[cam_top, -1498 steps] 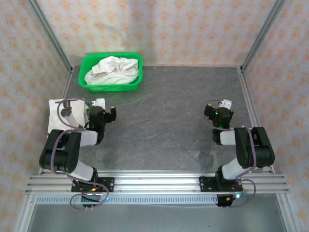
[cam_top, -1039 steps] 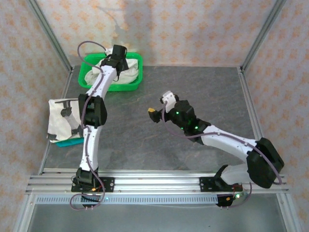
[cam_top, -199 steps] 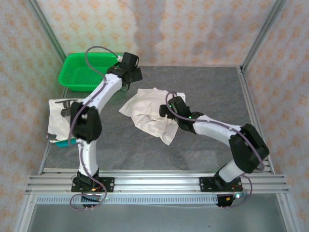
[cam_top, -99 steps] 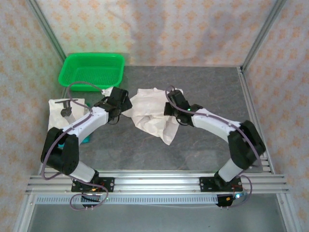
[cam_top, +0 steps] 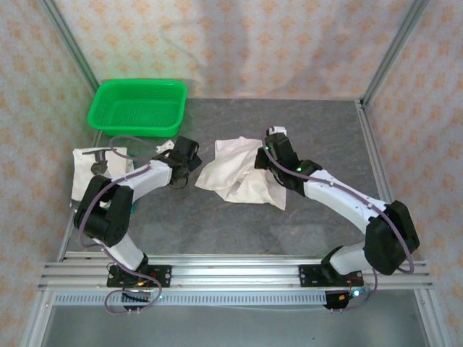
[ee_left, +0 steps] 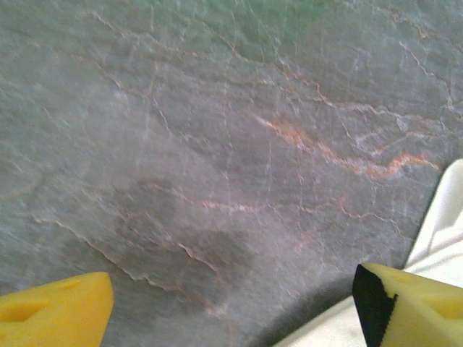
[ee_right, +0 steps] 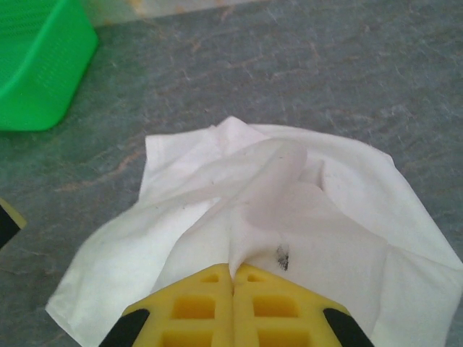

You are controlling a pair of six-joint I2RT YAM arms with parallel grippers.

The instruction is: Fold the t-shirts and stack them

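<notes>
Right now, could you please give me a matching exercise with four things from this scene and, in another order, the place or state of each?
Things:
1. green basket
2. t-shirt
3. left gripper
4. right gripper

Places or states:
A. shut, pinching white cloth
B. at the far left corner of the table
C. open, over bare table beside the cloth's edge
D. lying wrinkled between the two arms

Pairs: 1-B, 2-D, 3-C, 4-A

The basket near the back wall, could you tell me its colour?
The basket is bright green, clearest from the top external view.
</notes>
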